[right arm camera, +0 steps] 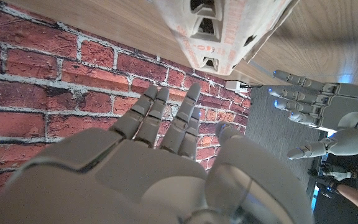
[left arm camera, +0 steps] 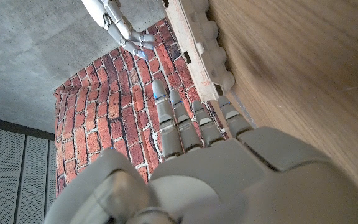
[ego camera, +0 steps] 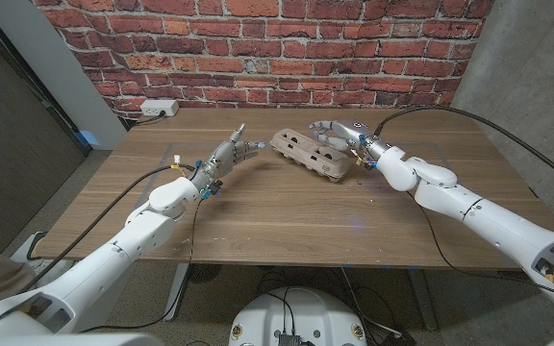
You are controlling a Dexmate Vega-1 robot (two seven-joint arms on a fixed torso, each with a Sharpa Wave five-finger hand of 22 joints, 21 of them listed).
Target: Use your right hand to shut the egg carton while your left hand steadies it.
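Note:
A brown cardboard egg carton (ego camera: 310, 154) lies slantwise on the wooden table (ego camera: 287, 226), towards its far middle. Its lid is shut. My left hand (ego camera: 230, 155) hovers a short way to the carton's left, fingers spread towards it, holding nothing and apart from it. My right hand (ego camera: 340, 132) is at the carton's far right end, just above and behind it, fingers spread and empty. In the left wrist view my left hand's fingers (left arm camera: 185, 118) reach towards the carton (left arm camera: 197, 43). The right wrist view has the carton (right arm camera: 225, 28) beyond my right hand (right arm camera: 166, 130).
A white power strip (ego camera: 159, 109) lies at the table's far left edge by the brick wall (ego camera: 277, 48). Bare wood stretches in front of the carton. A person's hand (right arm camera: 355, 194) is at the right wrist view's edge.

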